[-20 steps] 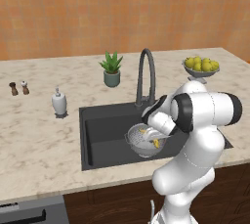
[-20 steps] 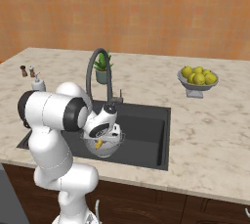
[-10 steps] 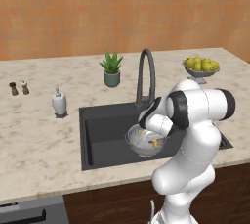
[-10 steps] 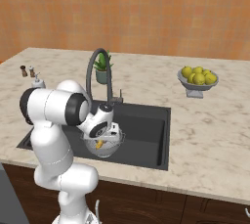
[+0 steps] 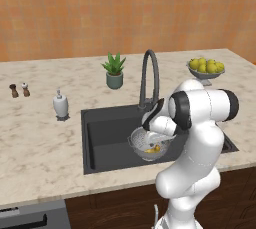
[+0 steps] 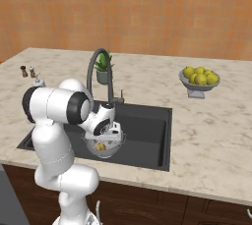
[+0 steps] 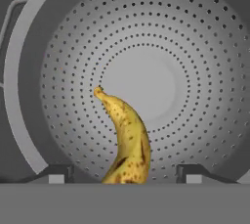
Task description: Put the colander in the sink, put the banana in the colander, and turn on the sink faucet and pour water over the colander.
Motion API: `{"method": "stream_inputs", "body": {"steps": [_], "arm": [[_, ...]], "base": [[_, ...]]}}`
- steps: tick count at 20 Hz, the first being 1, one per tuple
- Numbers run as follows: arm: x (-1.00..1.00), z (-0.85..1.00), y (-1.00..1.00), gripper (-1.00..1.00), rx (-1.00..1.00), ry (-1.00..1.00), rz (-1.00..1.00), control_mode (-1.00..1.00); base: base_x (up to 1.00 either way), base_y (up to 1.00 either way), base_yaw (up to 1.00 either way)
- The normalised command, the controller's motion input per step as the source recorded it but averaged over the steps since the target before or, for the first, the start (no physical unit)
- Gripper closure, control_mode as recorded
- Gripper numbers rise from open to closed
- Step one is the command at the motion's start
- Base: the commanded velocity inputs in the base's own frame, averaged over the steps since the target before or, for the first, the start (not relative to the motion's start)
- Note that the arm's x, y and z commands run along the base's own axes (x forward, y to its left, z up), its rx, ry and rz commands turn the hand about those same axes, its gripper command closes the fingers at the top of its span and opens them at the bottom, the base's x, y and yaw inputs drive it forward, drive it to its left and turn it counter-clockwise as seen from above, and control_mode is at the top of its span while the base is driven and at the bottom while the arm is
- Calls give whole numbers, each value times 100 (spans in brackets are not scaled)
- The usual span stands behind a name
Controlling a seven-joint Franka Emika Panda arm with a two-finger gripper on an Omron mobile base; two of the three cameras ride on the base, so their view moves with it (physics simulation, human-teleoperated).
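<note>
Looking down my gripper [image 7: 125,178], jaws spread wide, I see the banana [image 7: 128,142] between them inside the colander [image 7: 195,61].

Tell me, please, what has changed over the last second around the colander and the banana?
The gripper has opened and let go of the banana, which now lies inside the colander, between the parted fingertips. The arm barely moved, staying low over the sink. The colander, sink faucet and counter items stayed put.
</note>
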Motion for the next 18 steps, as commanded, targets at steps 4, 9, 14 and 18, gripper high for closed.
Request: {"method": "stream_inputs", "body": {"steps": [4,9,14,18], "arm": [[0,12,-12,-100,0,0,0,-100],[-11,34,-9,-100,0,0,0,-100],[-26,49,-12,-100,0,0,0,-100],[-30,49,-23,-100,0,0,0,-100]], "base": [[0,0,0],[0,0,0],[0,0,0],[0,0,0]]}}
